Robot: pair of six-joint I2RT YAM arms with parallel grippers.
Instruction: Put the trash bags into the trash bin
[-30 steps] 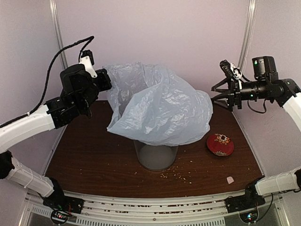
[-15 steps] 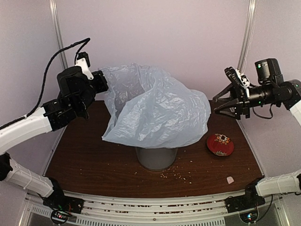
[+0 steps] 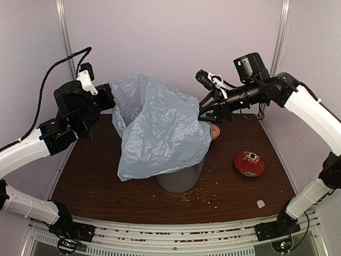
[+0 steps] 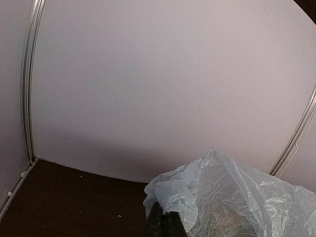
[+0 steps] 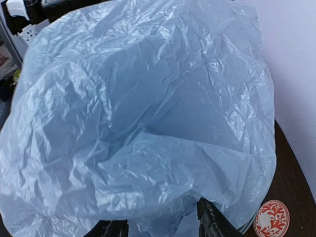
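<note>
Pale lilac walls point(image 3: 176, 37) enclose a dark wood-grain surface point(image 3: 101, 181), where a thin blue-grey trash bag point(image 3: 160, 133), wrinkled and glossy, is draped over the top of the trash bin point(image 3: 181, 181), hiding its rim and hanging down its left side. The bin, round and grey, stands near the middle of the surface, toward the near edge. The left end effector point(image 3: 109, 97) is raised over the far left corner, clenched on the bag's upper left edge, as its wrist camera shows the fingers point(image 4: 165, 224) pressed together against the plastic. The right end effector point(image 3: 208, 113) reaches in from the right edge to the bag's upper right side, its fingers point(image 5: 210, 222) spread apart with nothing held and the film bulging just ahead of them. A red dish point(image 3: 249, 163) lies toward the right edge, and a small patterned bowl point(image 3: 214, 131) peeks out behind the bag. Crumbs point(image 3: 200, 198) dot the surface before the bin.
</note>
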